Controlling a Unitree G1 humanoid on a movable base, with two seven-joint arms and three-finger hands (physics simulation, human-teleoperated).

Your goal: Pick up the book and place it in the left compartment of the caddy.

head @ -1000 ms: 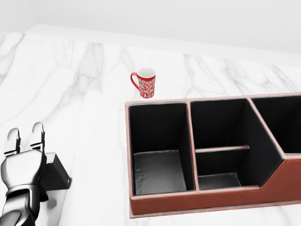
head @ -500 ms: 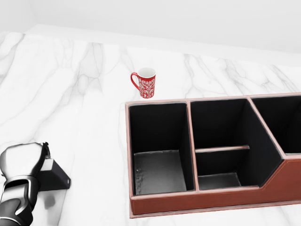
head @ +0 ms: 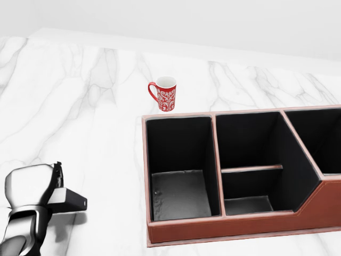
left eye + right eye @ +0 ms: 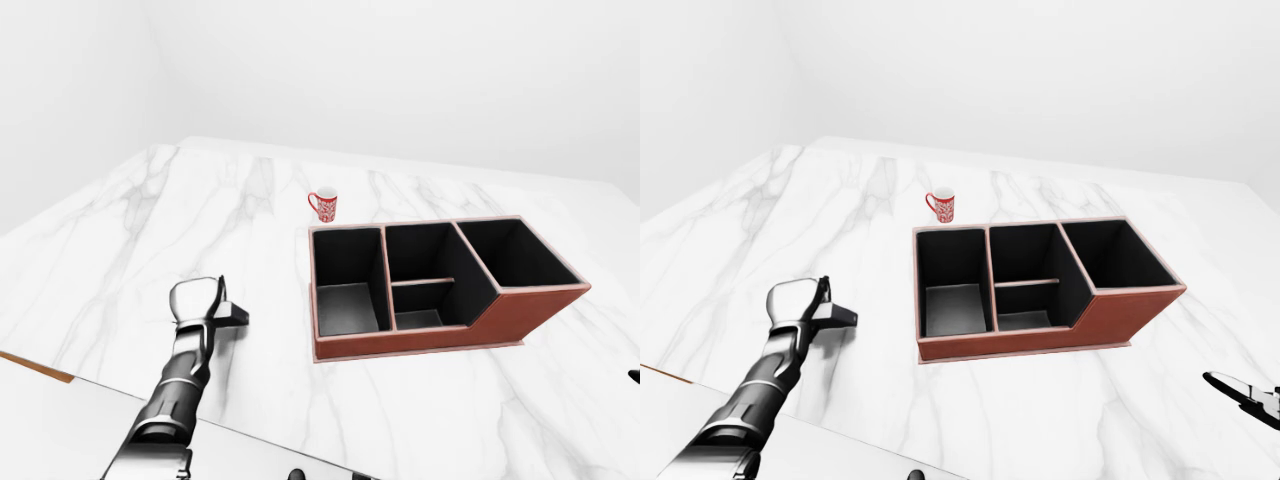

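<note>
Since a second ago: left hand (image 3: 29, 189) rotated from fingers-forward over the book (image 3: 68, 200) to a sideways wrap, and book now lifted slightly, its free end poking right.

Head view: fingers closed round the book's left end, near the view's bottom-left, well apart from the caddy (image 3: 229, 226). Left compartment (image 3: 178, 192) bare and open-topped. Red mug (image 3: 165, 94) standing just beyond the caddy's far rim, clear of the route.

Left-eye view: same clamp on the dark book (image 4: 232, 316), held low over the marble counter (image 4: 130, 240). Probably light and stiff, a thin hard slab; likely slick covers, so prone to pivoting when pinched at one end. Better hold nearer the middle, across the flat faces.

Right-eye view: right hand (image 4: 1245, 392) barely in view at the right edge, low over the counter; seemingly holding nothing, but how far open cannot be told.
</note>
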